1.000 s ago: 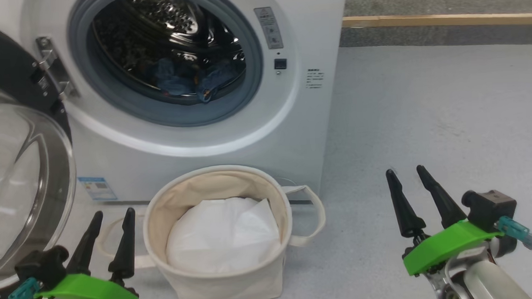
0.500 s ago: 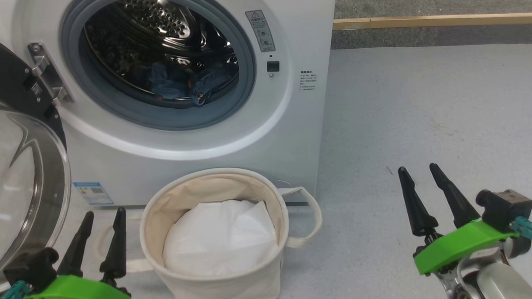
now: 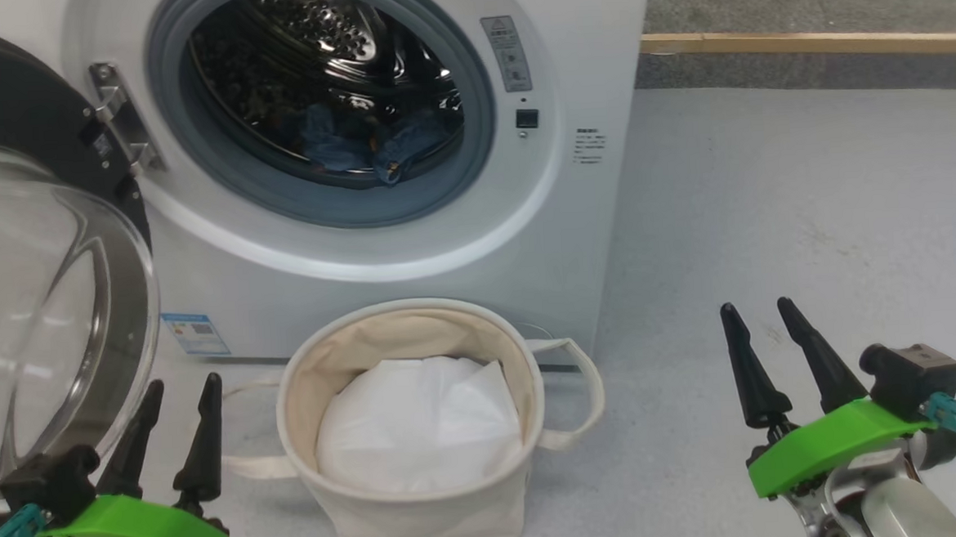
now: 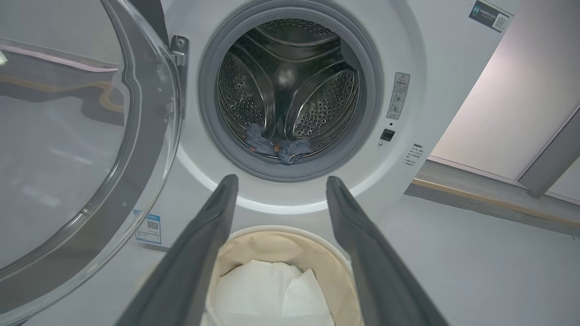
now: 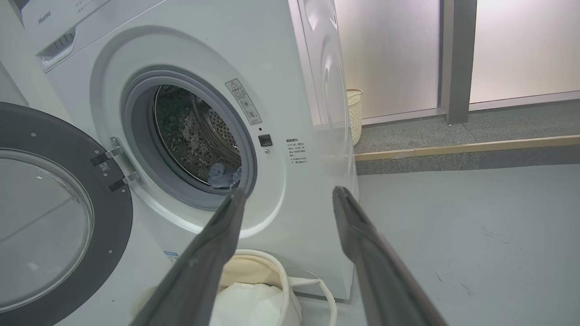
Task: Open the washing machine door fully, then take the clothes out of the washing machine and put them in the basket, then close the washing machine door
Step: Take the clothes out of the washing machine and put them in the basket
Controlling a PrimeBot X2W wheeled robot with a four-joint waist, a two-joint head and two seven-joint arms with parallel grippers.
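The washing machine (image 3: 447, 295) has the washing machine door (image 3: 18, 88) swung wide to the left, with the basket (image 3: 425, 513) standing just before it. The left gripper (image 3: 183, 382) and the right gripper (image 3: 755, 305) hover low, jaws spread, empty. The left wrist view looks straight at the clothes (image 4: 276, 147) on the bottom of the drum (image 4: 317, 99); the right wrist view adds a wicker bin (image 5: 355, 113) behind the machine.

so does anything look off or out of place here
Nothing stands out. The door stands wide open, the clothes lie in the drum, and the basket sits upright before the machine with a white sheet inside.
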